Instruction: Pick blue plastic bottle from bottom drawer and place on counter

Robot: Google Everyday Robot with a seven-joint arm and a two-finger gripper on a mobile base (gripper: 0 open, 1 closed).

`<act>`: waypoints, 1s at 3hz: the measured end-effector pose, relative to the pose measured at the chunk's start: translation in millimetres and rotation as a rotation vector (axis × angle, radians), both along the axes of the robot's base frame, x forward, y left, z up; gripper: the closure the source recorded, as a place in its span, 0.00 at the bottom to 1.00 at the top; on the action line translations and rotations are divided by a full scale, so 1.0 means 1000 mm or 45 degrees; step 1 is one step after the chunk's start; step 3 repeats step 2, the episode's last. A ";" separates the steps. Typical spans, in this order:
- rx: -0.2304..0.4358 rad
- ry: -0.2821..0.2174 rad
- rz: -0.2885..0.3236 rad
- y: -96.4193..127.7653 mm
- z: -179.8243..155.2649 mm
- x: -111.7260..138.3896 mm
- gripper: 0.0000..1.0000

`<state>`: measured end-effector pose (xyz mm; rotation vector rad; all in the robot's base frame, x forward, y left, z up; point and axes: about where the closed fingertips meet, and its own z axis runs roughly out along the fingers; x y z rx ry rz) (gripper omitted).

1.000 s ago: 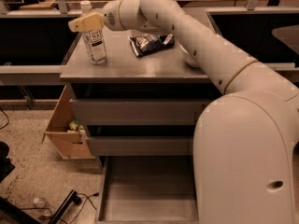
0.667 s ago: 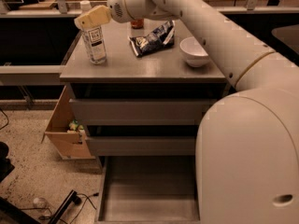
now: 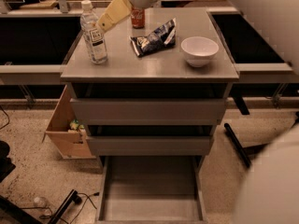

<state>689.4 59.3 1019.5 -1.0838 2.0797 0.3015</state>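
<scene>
1. Nearest, below the counter [image 3: 149,65], the bottom drawer [image 3: 152,190] is seen pulled open, and no bottle is left on its grey floor.
2. On the counter's front-left part, the blue plastic bottle [image 3: 94,36] is found standing upright with its cap on. Pick and place are judged done.
3. Above the counter's left side, the gripper [image 3: 108,18] is held just beside the bottle's shoulder. Whether it is spread or pressed together cannot be told.
4. Only a clean withdrawal is judged left.
5. Elsewhere on the counter, a snack bag [image 3: 154,38], a white bowl [image 3: 199,50] and a red soda can [image 3: 137,17] are noted.
6. Against the earlier frame, the bottle is unmoved on the counter and the arm has been lifted off the counter's right side.
</scene>
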 end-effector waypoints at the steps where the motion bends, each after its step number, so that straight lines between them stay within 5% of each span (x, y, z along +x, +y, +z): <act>1: -0.127 0.034 -0.196 -0.047 0.000 -0.040 0.00; 2: -0.168 0.051 -0.433 -0.107 -0.021 -0.067 0.00; 3: -0.168 0.051 -0.433 -0.107 -0.021 -0.067 0.00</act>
